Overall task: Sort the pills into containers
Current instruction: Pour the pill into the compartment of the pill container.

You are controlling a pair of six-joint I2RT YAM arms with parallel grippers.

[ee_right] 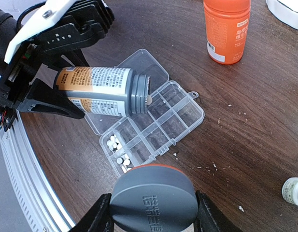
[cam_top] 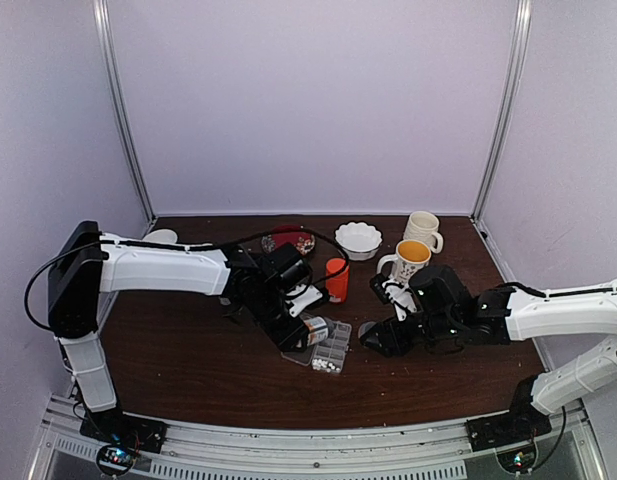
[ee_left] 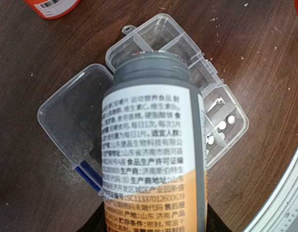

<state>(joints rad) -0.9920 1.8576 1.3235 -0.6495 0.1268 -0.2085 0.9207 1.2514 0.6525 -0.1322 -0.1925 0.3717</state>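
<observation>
left jaws clamped grey bottle (ee_right: 98,89), mouth above organizer (ee_right: 182,118) | right jaws clamped its cap (ee_right: 153,200) | risk: steeper tilt could have scattered pills (ee_right: 111,143) outside organizer

A fixed camera, high above the near edge, looks down and forward across the whole dark table (cam_top: 188,370) to the back wall (cam_top: 308,100), so everything appears small. The left wrist camera looks steeply down, very close, along a grey bottle (ee_left: 149,145) onto the clear pill organizer (ee_left: 71,111). The right wrist camera looks over a grey cap (ee_right: 153,198) (filling its lower edge) at that same bottle and organizer, side-on.
</observation>
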